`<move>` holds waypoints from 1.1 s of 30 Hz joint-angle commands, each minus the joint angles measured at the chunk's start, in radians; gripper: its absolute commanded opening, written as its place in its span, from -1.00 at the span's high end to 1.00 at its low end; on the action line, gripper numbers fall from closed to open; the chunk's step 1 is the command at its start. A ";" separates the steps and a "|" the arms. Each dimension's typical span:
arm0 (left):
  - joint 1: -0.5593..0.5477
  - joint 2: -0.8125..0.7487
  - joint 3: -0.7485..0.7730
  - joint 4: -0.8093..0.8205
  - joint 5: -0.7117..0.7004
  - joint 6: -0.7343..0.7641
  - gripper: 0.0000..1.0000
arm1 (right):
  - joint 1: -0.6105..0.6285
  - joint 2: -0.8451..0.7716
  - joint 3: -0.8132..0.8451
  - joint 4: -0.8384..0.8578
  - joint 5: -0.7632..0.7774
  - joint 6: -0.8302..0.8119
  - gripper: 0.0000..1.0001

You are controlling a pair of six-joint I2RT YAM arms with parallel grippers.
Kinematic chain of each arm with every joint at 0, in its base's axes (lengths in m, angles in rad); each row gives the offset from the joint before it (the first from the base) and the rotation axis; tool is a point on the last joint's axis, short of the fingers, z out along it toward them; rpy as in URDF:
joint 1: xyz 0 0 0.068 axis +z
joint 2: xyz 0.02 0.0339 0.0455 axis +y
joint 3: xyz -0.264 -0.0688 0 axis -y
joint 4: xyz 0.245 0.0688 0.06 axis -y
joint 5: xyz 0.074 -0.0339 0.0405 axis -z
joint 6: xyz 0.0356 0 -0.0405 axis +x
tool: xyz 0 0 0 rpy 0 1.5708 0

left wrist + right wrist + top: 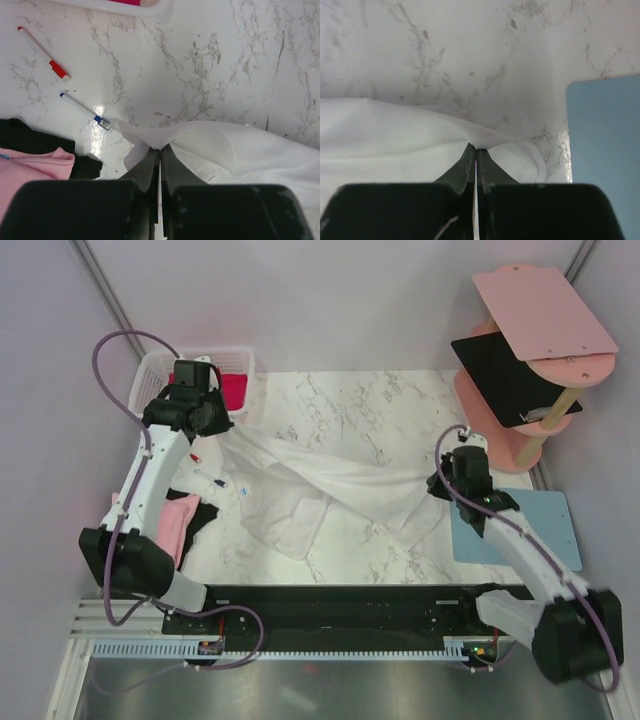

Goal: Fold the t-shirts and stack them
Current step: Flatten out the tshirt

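The large white t-shirt (320, 485) lies rumpled across the marble table, stretched between my two grippers. My left gripper (215, 425) is shut on its left edge (160, 137), lifted above the table. My right gripper (445, 485) is shut on its right edge (470, 135). The light pink t-shirt (178, 525) and the black t-shirt (200, 515) lie crumpled at the table's left edge; both show in the left wrist view, pink (30, 167) over black (30, 137). The magenta-red t-shirt (232, 390) sits in a white basket (160, 368) at the back left.
A red-capped pen (45, 54) and a blue-capped pen (82, 110) lie on the table near my left gripper. A light-blue mat (530, 530) lies at the right. A pink shelf stand (530, 350) with a black board stands at the back right.
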 commanded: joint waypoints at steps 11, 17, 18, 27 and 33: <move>0.004 0.239 -0.019 0.010 0.087 -0.023 0.96 | -0.003 0.269 0.119 0.152 0.083 0.013 -0.96; 0.004 0.225 -0.031 0.018 0.092 -0.020 0.96 | -0.002 0.195 -0.002 0.100 -0.139 0.128 -0.73; 0.004 0.226 -0.033 0.018 0.092 -0.022 0.96 | -0.002 0.189 -0.040 0.109 -0.185 0.173 -0.67; 0.004 0.228 -0.062 0.030 0.092 -0.020 0.96 | -0.003 0.159 -0.149 0.083 -0.306 0.265 -0.30; 0.004 0.237 -0.074 0.039 0.091 -0.019 0.96 | -0.003 0.198 -0.218 0.106 -0.340 0.279 -0.27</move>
